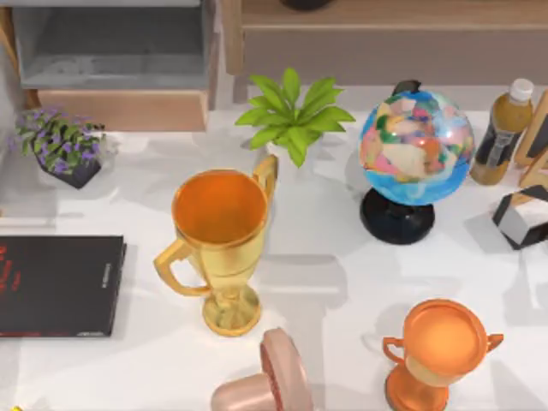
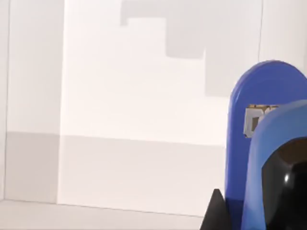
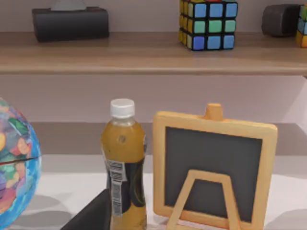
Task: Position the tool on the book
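Black book flat at counter left edge | blue tool close before left wrist camera | claw state: cannot tell for both

A juice bottle stands just beside a small chalkboard easel, below a shelf.
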You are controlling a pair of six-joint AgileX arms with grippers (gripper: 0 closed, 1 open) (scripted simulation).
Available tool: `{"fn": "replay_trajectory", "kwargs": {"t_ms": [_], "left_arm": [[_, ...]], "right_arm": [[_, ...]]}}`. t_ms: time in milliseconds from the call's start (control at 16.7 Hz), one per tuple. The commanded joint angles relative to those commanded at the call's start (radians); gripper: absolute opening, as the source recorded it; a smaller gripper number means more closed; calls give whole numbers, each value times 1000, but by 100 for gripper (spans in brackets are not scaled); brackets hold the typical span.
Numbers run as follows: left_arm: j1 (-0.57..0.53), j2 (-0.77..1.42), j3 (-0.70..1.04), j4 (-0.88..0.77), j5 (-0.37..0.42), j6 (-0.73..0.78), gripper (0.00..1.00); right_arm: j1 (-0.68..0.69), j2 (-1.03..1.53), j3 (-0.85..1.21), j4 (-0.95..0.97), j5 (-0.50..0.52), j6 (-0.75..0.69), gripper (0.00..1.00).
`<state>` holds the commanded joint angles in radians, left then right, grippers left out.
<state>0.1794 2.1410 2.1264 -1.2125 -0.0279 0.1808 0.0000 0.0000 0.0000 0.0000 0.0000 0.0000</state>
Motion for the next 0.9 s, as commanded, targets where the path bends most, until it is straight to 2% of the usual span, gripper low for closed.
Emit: {"fn": "replay_trajectory", "kwargs": {"t_ms": [480,900], "left_arm": [[-166,-330,-451,104,-32,91,0],[-218,-456,-849,222,-16,-22,0]], "right_arm": [[0,0,0,0,0,0,100],[0,0,0,0,0,0,100]]}}
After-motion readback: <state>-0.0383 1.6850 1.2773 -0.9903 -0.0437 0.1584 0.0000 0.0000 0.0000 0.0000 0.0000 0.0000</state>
